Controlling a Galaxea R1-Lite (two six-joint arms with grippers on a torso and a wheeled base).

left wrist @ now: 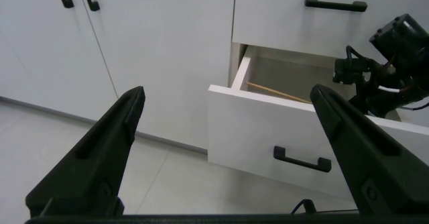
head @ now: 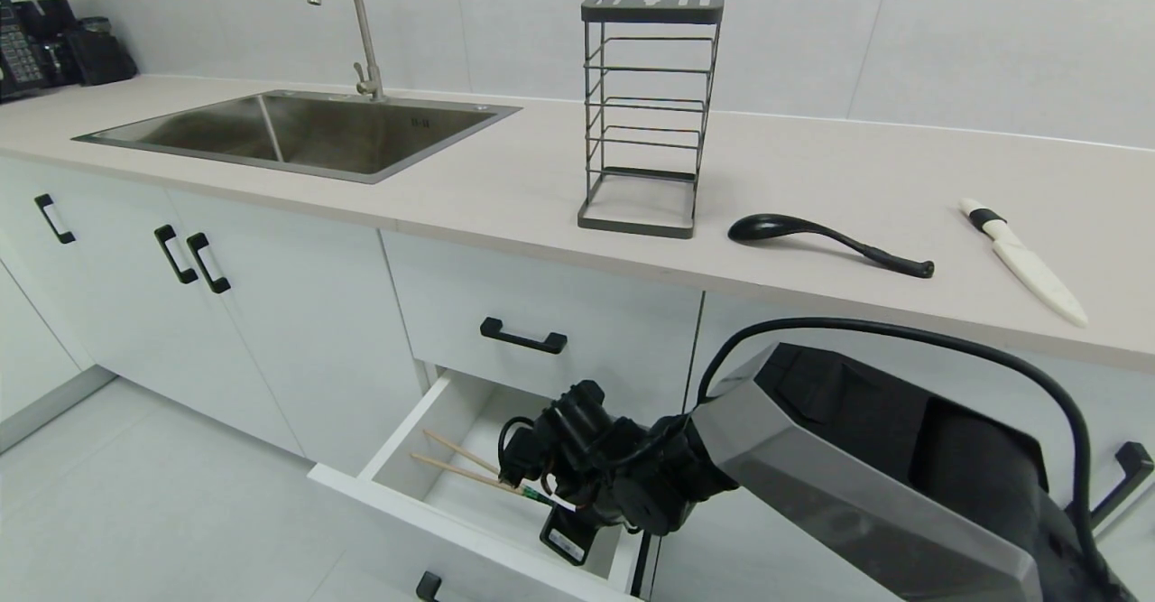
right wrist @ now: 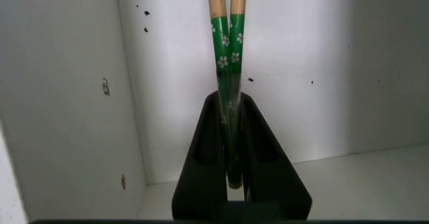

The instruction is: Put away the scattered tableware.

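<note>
Right tool [right wrist: 229, 110] clamps two chopsticks [right wrist: 228, 43] in the drawer [head: 451, 530], left tool [left wrist: 226, 93] spread; one ladle [head: 762, 226], seemingly one knife [head: 1024, 263].

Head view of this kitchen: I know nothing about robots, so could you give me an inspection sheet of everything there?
Surface: pale counter with a wire rack standing on it.
Job's things: black ladle and white knife lie on the counter; chopsticks are held inside the open drawer.
Clutter: dark appliances at the counter's far left.
Grippers: right gripper shut on the chopsticks; left gripper open, holding nothing.
Cables: black cable arching over the right arm.
Surroundings: sink, faucet, white cabinets.
</note>
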